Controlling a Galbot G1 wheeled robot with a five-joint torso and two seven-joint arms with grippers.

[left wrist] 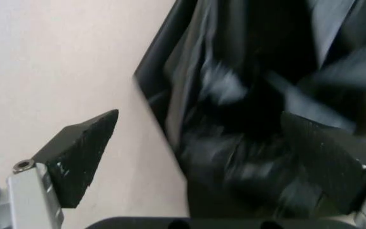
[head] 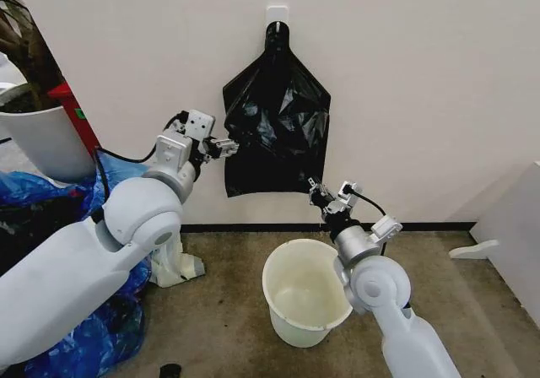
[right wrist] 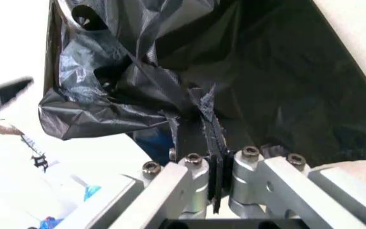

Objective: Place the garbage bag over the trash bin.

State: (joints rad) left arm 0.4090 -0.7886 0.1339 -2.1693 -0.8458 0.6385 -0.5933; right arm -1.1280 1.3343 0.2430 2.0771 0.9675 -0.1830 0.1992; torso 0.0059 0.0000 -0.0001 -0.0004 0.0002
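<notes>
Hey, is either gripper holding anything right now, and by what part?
The right gripper pinches the garbage bag by its lower corner edge, jaws shut on the film. The left gripper is open at the bag's side edge, holding nothing.

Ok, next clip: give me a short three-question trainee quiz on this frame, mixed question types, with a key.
1. True or false: the garbage bag already lines the trash bin.
2. Which gripper is pinching the bag's plastic? A) left gripper B) right gripper C) neither
3. Fill in: the bag's handles hang from a white ____ on the wall.

Key
1. False. It hangs on the wall above the bin, which stands on the floor without a liner.
2. B. In the right wrist view its fingers are shut on a fold of plastic at the bag's lower corner; the left gripper's fingers stand open at the bag's side edge.
3. hook.
</notes>
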